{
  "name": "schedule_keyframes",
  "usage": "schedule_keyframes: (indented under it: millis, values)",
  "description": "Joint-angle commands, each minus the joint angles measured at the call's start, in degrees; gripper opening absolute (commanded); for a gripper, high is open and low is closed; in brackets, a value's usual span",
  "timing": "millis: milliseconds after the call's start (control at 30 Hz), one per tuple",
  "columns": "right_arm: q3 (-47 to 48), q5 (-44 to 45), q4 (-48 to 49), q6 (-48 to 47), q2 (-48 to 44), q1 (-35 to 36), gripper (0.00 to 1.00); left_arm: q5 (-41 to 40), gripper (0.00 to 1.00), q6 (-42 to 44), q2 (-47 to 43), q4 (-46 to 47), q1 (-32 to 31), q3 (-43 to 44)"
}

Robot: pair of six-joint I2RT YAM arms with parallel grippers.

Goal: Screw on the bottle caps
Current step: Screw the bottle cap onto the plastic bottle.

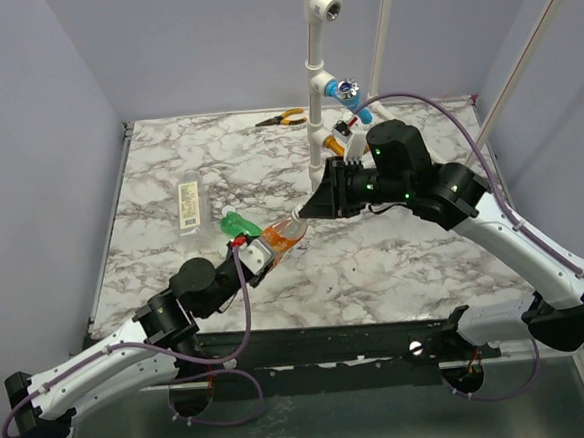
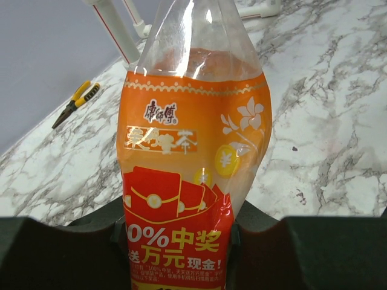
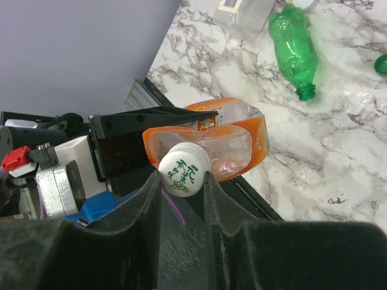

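My left gripper (image 1: 259,253) (image 2: 181,241) is shut on the wide orange bottle (image 1: 281,240) (image 2: 193,139) and holds it tilted above the table, neck toward the right arm. My right gripper (image 1: 307,215) (image 3: 181,179) is shut on the white cap (image 3: 183,171), which sits at the neck of the orange bottle (image 3: 242,139). The slim green bottle (image 1: 237,225) (image 3: 293,51) lies uncapped on the table. A dark green cap (image 3: 382,63) shows at the frame edge near it. The clear labelled bottle (image 1: 188,206) lies further left.
The white pipe frame (image 1: 318,87) with a blue tap handle (image 1: 346,90) stands at the back centre. Yellow-handled pliers (image 1: 281,119) (image 2: 75,103) lie at the back of the marble table (image 1: 395,262). Grey walls close in both sides.
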Motion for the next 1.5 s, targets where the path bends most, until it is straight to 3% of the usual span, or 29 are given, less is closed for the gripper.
schedule_keyframes:
  millis: [0,233,600,1467]
  values:
    - [2.0,-2.5,-7.0,-0.1,4.6,1.1,0.20,2.0,0.00,0.0,2.1,17.8,-0.7,0.8]
    - [1.3,0.4,-9.5,2.8,4.3,1.1,0.20,-2.1,0.00,0.0,5.8,22.8,-2.0,1.0]
    - [-2.4,0.5,-9.2,5.0,2.4,0.1,0.20,-15.2,0.00,8.8,13.0,39.1,-15.6,-2.9]
    - [3.9,2.6,-7.7,19.0,12.2,-0.6,0.20,-20.4,0.00,7.2,10.3,44.7,-16.0,-6.9]
